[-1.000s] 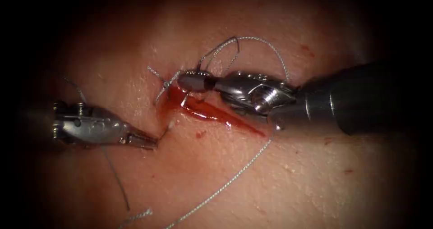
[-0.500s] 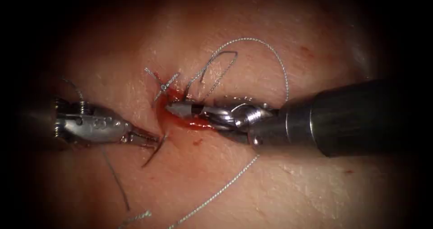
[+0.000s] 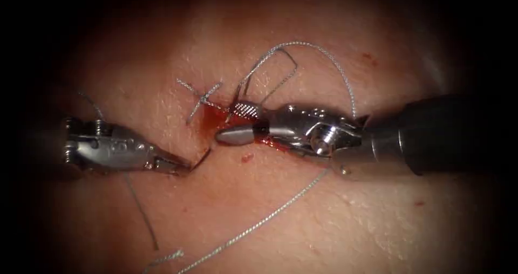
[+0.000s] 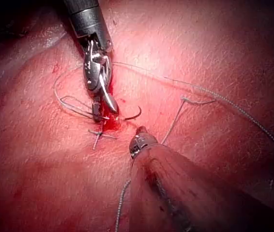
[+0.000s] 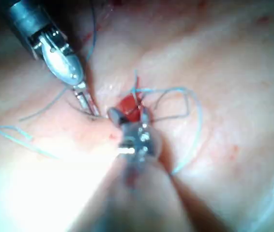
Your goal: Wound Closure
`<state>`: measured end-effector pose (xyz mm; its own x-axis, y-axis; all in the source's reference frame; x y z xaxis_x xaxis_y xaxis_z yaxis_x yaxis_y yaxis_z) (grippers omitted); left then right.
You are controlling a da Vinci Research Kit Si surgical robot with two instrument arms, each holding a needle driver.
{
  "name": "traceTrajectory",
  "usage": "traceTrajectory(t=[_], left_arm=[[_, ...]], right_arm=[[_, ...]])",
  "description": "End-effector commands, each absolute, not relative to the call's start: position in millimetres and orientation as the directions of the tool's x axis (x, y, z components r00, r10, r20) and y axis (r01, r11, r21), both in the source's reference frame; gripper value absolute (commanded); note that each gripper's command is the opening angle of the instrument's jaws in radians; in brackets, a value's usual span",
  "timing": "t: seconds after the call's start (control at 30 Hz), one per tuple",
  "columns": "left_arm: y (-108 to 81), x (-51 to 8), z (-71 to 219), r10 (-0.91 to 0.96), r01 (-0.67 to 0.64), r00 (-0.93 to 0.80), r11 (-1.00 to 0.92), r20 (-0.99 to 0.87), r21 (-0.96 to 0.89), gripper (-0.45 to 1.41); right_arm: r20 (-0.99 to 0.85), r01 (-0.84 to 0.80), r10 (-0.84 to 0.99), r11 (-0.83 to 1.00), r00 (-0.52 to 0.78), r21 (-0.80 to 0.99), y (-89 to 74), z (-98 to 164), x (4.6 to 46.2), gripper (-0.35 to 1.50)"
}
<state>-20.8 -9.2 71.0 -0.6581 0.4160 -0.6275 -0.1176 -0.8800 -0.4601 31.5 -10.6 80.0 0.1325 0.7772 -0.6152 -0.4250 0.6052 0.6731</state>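
Needle (image 3: 200,158) in tissue beside left tool (image 3: 171,166); right tool (image 3: 237,124) parted over cut (image 3: 216,117).

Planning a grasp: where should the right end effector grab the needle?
Grip the needle on its bare arc beyond the left end effector, which is shut beside its free end left of the cut. The right end effector, jaws open, could come from the right, square across the curve.
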Motion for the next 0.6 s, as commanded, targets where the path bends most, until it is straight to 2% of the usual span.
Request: traceTrajectory(t=[0.03,0.1,0.17,0.2,0.23,0.3,0.43,0.6], left_arm=[[-9.7,-21.2,71.5,0.398,-0.101,-0.653,-0.889,-0.644,-0.446,-0.26],[-9.6,-21.2,71.4,0.36,-0.074,-0.645,-0.907,-0.674,-0.414,-0.21],[-9.6,-21.4,71.2,0.288,-0.022,-0.625,-0.936,-0.726,-0.352,-0.03],[-9.6,-21.6,70.8,0.247,0.014,-0.578,-0.95,-0.778,-0.312,0.16],[-9.6,-21.6,70.8,0.247,0.014,-0.578,-0.95,-0.778,-0.312,0.16],[-9.8,-21.8,70.3,0.212,0.048,-0.527,-0.959,-0.823,-0.278,0.29],[-10.2,-22.0,69.7,0.193,0.061,-0.508,-0.964,-0.839,-0.258,0.36],[-10.1,-22.4,68.6,0.175,0.061,-0.45,-0.972,-0.876,-0.226,0.34]], right_arm=[[-0.612,-0.428,0.777,0.607,0.146,0.669,-10.9,80.4,31.0,1.3],[-0.608,-0.424,0.778,0.61,0.159,0.67,-11.1,80.1,30.3,1.3],[-0.603,-0.412,0.778,0.615,0.177,0.672,-11.6,79.9,29.7,1.3],[-0.6,-0.389,0.777,0.621,0.192,0.68,-12.2,79.6,29.2,1.3],[-0.6,-0.389,0.777,0.621,0.192,0.68,-12.2,79.6,29.2,1.3],[-0.604,-0.37,0.772,0.63,0.2,0.683,-12.9,79.1,28.6,1.3],[-0.606,-0.359,0.769,0.634,0.204,0.685,-13.8,78.6,28.3,1.3],[-0.611,-0.337,0.763,0.644,0.212,0.687,-15.0,77.9,27.9,1.3]])
